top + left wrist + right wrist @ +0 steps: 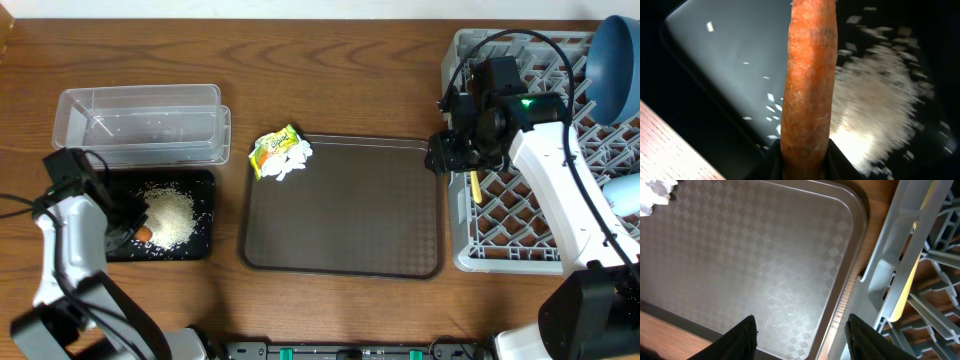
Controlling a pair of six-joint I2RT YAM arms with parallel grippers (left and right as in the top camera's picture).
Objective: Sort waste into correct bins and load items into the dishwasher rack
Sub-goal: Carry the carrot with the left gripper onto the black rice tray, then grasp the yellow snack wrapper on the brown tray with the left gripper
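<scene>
Orange carrot [807,90]: one, gripped at its end by the left tool [130,230], over the black tray [205,245]
White rice [170,215]: one heap in that tray
Bins: two, clear tub [140,125] just beside the tray
Wrapper [268,150], paper [292,160]: one each, on the brown tray [340,210] corner
Yellow spoon [475,186]: one, in the grey rack [490,235]
Right tool [802,335]: part open, empty, over the brown tray's right edge

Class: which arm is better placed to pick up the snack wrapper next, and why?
Probably right: the right gripper is open and empty at the edge of the brown tray bearing the snack wrapper; the left gripper holds the carrot over the black tray.
</scene>
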